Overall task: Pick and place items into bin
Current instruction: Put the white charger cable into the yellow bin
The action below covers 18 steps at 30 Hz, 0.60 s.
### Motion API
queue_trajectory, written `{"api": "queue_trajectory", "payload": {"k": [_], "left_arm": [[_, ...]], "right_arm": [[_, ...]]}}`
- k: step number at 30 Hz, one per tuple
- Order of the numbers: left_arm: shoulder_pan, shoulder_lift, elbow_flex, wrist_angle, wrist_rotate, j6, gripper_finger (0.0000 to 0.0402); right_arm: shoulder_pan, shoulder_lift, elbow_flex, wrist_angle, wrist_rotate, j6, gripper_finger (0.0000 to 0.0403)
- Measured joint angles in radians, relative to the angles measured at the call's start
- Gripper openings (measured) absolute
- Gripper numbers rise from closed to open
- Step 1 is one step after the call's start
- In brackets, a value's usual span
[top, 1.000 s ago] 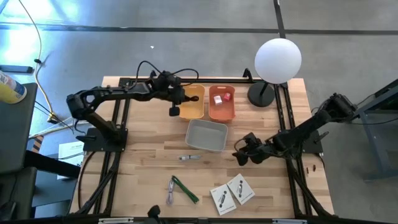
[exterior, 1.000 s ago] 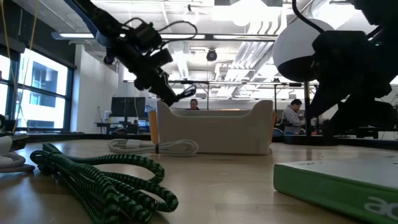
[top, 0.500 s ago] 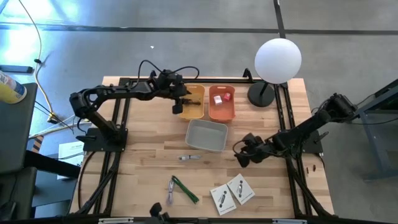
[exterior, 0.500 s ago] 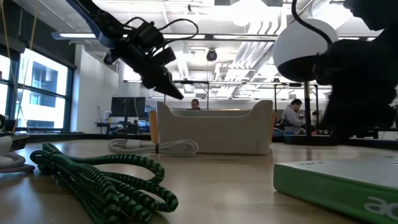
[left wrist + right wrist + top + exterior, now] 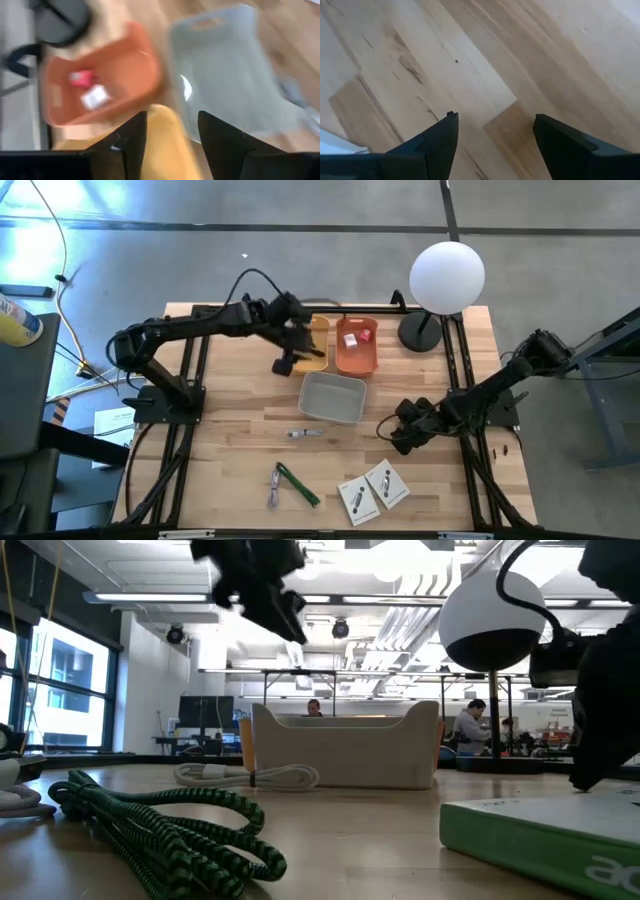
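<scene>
From above, our left gripper hangs upper centre beside the yellow plastic bin, the right gripper right of the grey plastic bin; two white flat packets lie bottom centre. Wrist views show both spread and empty, so we should descend squarely.

We see even, bright light; the white globe lamp glows above, ceiling strips glare in the low view, the bins past the left gripper smear with blur, and the green cord looks soft
</scene>
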Motion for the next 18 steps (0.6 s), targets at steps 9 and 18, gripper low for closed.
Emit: {"api": "queue_trajectory", "payload": {"k": [9, 18], "left_arm": [[-0.279, -0.050, -0.051, -0.139, -0.122, -0.233, 0.0121], [-0.500, -0.093, -0.290, 0.117, -0.281, -0.561, 0.0133]], "right_arm": [[0.009, -0.039, 0.000, -0.004, 0.119, -0.040, 0.0247], [0.009, -0.233, 0.000, -0.081, 0.192, -0.185, 0.0247]]}}
